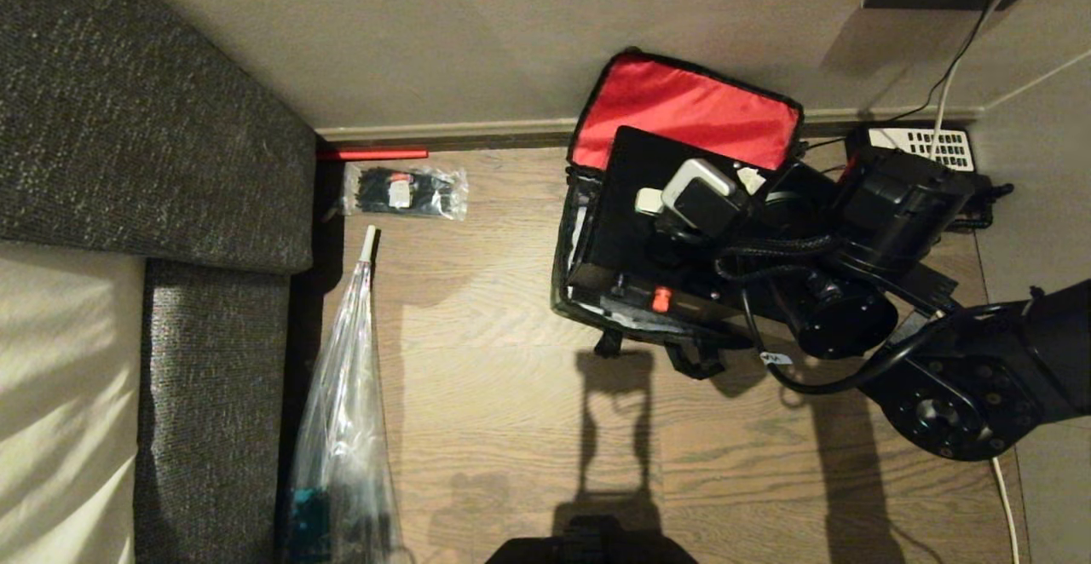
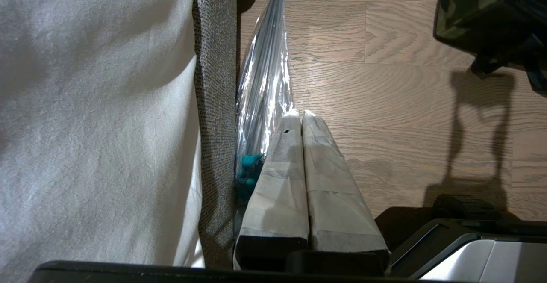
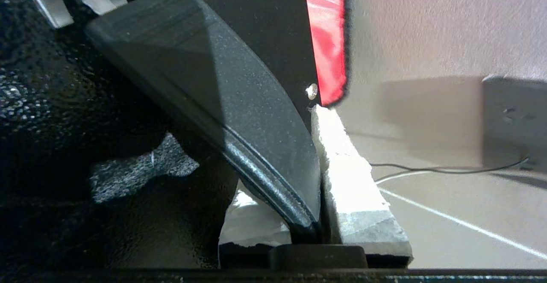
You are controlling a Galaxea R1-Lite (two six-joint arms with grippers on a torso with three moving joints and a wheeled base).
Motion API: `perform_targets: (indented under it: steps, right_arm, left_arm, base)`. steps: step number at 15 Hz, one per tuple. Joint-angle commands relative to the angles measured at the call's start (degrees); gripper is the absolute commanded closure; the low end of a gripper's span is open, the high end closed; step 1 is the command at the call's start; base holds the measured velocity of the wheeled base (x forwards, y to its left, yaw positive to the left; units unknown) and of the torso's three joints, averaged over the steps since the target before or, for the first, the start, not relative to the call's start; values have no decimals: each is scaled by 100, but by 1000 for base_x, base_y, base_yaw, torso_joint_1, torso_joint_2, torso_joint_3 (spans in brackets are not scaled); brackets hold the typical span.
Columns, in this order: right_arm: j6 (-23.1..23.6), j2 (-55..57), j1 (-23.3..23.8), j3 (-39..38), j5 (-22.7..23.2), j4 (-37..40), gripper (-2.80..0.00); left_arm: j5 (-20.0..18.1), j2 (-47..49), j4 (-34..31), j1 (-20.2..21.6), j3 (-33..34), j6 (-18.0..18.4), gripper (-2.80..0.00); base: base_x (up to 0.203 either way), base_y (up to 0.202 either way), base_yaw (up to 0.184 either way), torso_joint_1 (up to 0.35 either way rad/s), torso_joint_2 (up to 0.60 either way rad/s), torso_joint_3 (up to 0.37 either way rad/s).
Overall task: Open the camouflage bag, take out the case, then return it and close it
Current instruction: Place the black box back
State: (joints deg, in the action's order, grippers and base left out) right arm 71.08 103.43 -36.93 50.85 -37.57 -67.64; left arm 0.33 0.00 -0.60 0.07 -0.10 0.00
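Case [image 1: 648, 206] half inside open camouflage bag [image 1: 682, 104] by the wall; packet of ties [image 1: 405, 192] well left, near sofa [image 1: 153, 121].

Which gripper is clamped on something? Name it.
The right gripper: its jaws pinch a curved black handle on the case over the camouflage bag. The left gripper is shut on nothing.

Camouflage bag [image 1: 588, 206] is sitting open, red-lined lid standing up just beyond the right gripper [image 3: 318, 176]. Black case [image 1: 635, 198] is tilting out of it, handle pinched between the fingers.
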Motion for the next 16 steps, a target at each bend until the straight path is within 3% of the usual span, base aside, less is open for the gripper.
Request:
perform_targets:
  steps: [1,16]
  right_arm:
    - [37,92,73,-22,-22,-145,0]
    - [77,415,142,-389,189,-923,0]
  left_arm:
    - [2,-1,-2,1,1,0,0]
    - [2,-9,-2,1,1,0,0]
  base:
    - [0,0,0,0,0,0]
    - [0,0,0,0,0,0]
